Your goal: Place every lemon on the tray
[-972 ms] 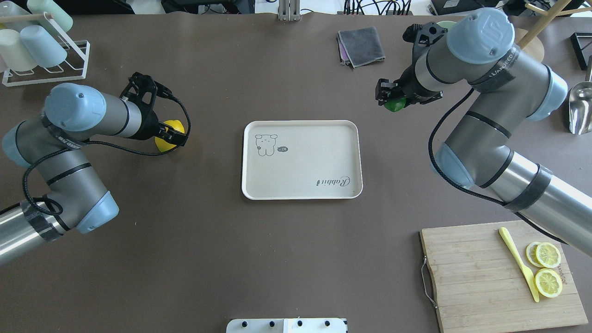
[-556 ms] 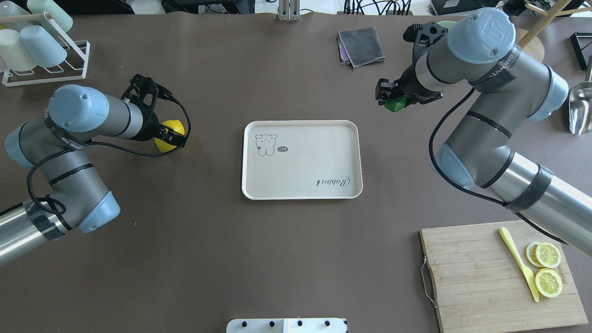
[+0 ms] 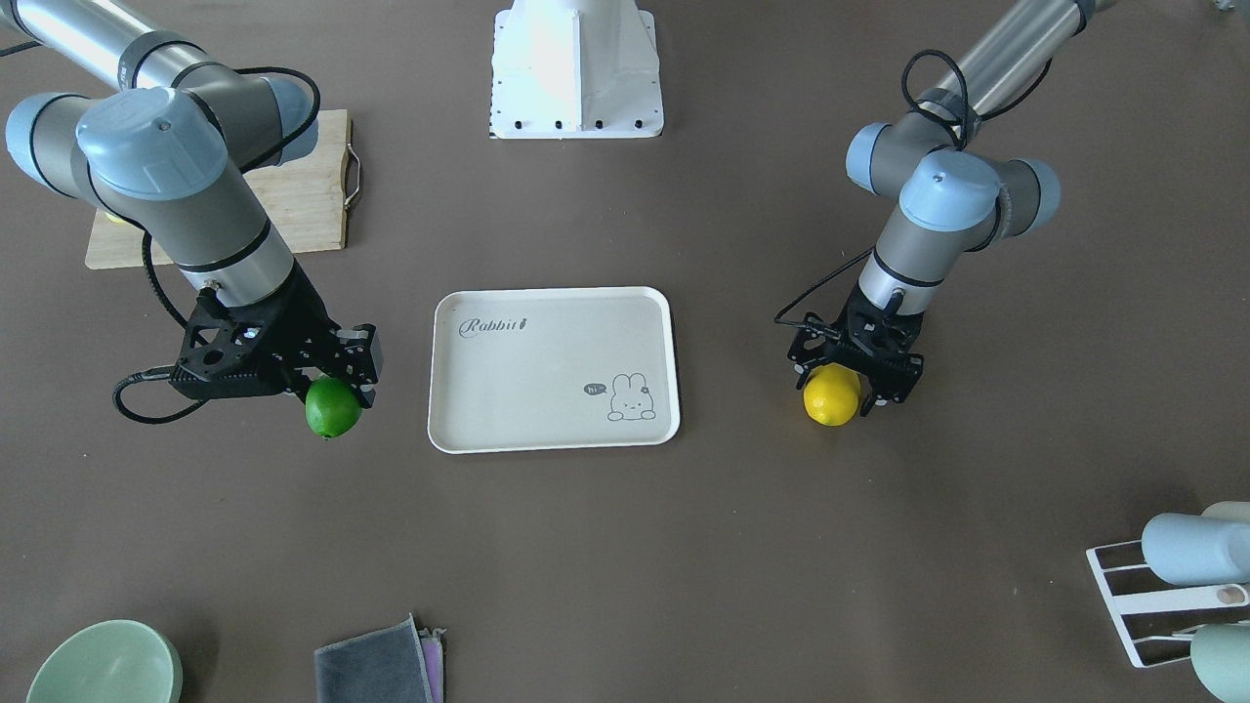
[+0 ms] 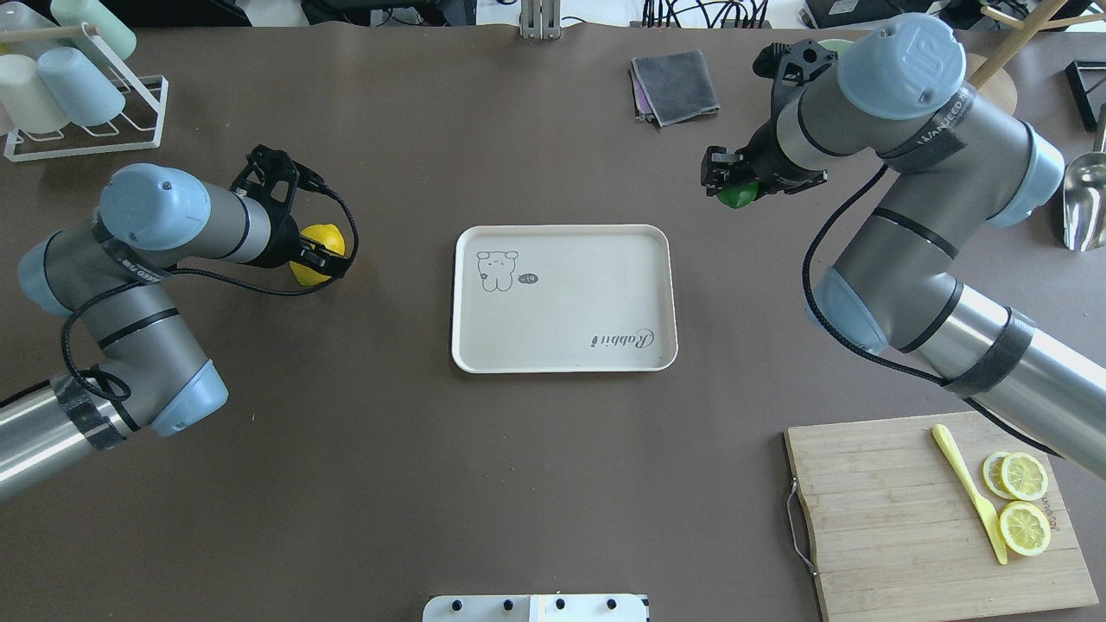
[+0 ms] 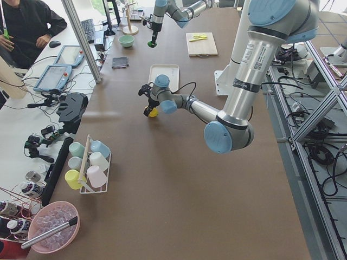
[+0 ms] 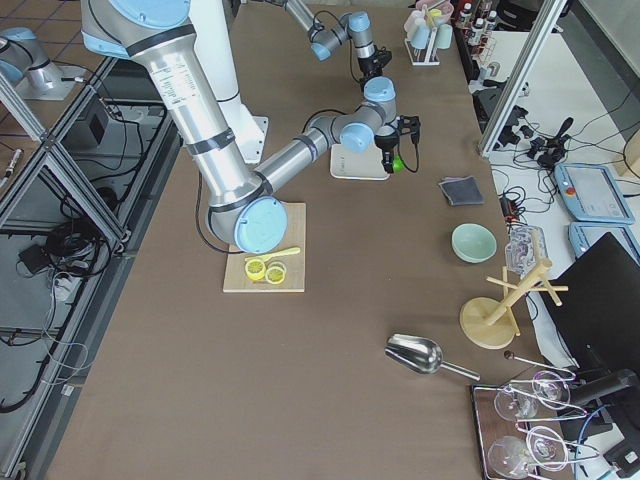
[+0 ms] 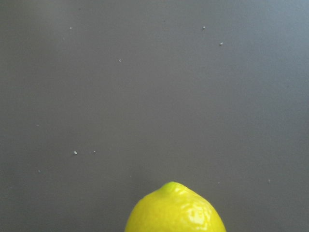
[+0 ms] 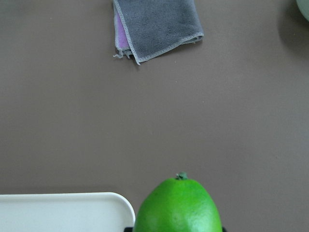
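The cream tray (image 4: 562, 302) with "Rabbit" lettering lies empty at mid-table, also in the front view (image 3: 547, 381). My left gripper (image 4: 320, 257) is open around the yellow lemon (image 4: 327, 235), left of the tray, close over the table; the front view shows this gripper (image 3: 848, 381) and lemon (image 3: 832, 398). My right gripper (image 4: 733, 183) is shut on the green lemon (image 4: 737, 197), held above the table beyond the tray's far right corner, also in the front view (image 3: 333, 408). The wrist views show the yellow lemon (image 7: 175, 210) and the green lemon (image 8: 178, 205) by the tray corner (image 8: 63, 212).
A wooden cutting board (image 4: 881, 518) with lemon slices and a yellow knife sits near right. A folded grey cloth (image 4: 674, 85) lies far centre-right. A cup rack (image 4: 78, 86) stands far left. A green bowl (image 3: 103, 664) and a metal scoop (image 4: 1084, 199) are at the right end.
My left arm has shifted slightly down, with its gripper open around the yellow lemon. My right arm has barely moved and still holds the green lemon.
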